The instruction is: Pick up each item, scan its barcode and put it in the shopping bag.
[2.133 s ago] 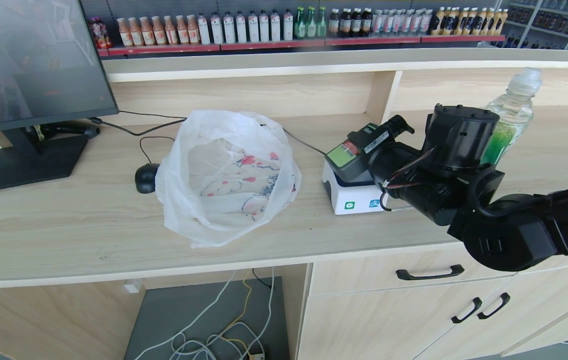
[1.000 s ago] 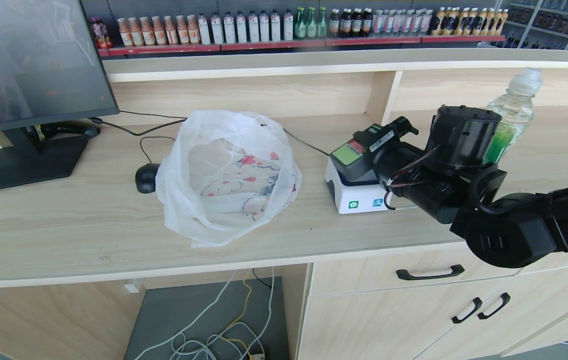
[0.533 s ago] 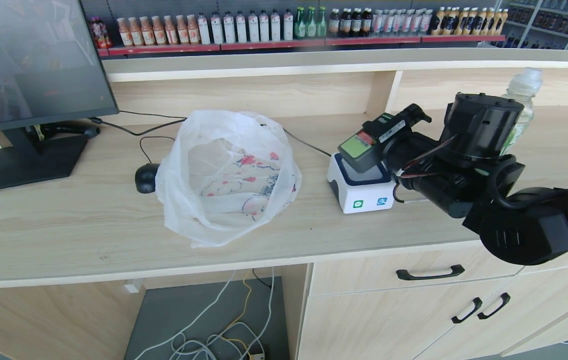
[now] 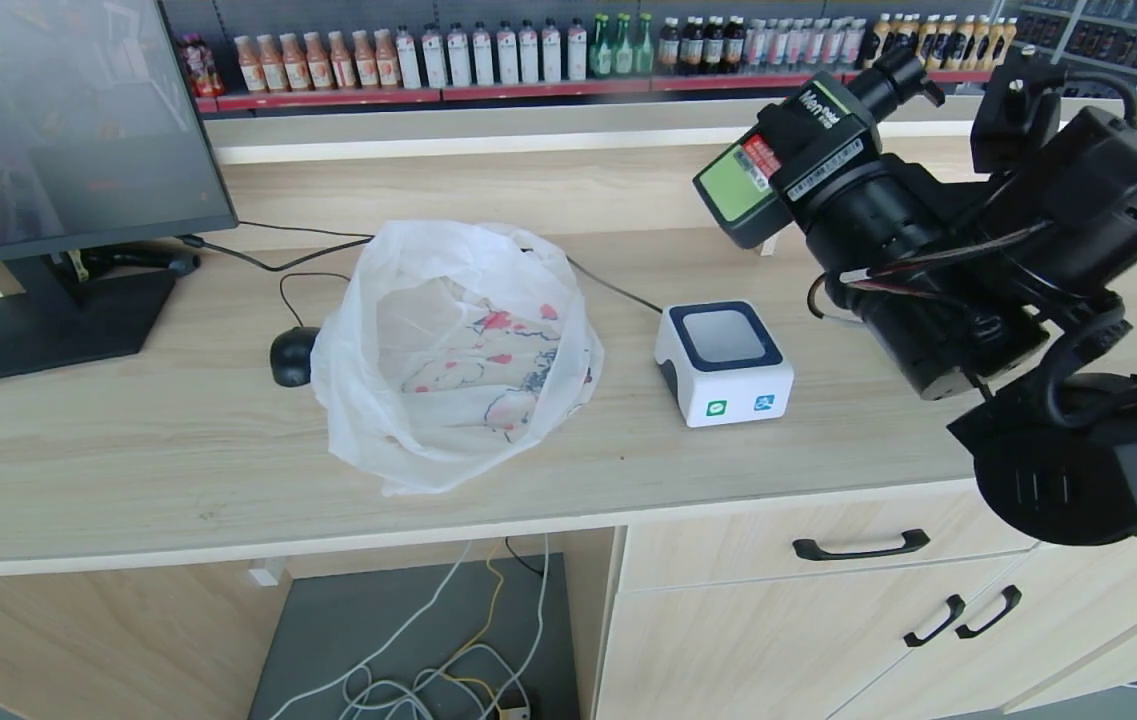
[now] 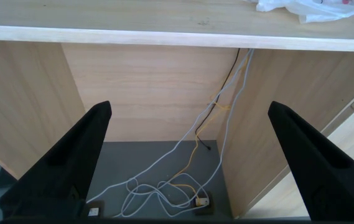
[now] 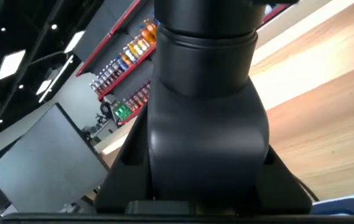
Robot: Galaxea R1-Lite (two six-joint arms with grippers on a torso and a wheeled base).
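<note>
My right gripper (image 4: 833, 175) is shut on a black bottle (image 4: 778, 150) with a green and red label, held tilted high above the counter, up and to the right of the white barcode scanner (image 4: 723, 365). In the right wrist view the black bottle (image 6: 204, 118) stands between my right gripper's (image 6: 204, 186) fingers. The white plastic shopping bag (image 4: 453, 350) sits open on the counter left of the scanner, with a printed item inside. My left gripper (image 5: 189, 162) hangs open below the counter edge (image 5: 164, 34), holding nothing.
A monitor (image 4: 58, 130) on its stand fills the counter's left end, with a black mouse (image 4: 290, 357) and cables beside the bag. Drawers with black handles (image 4: 860, 547) lie under the counter on the right. Loose cables (image 5: 183, 186) lie on the floor beneath.
My right arm has lifted the black bottle from just over the scanner up and to the right. The scanner's window is now uncovered. The bag has not moved.
</note>
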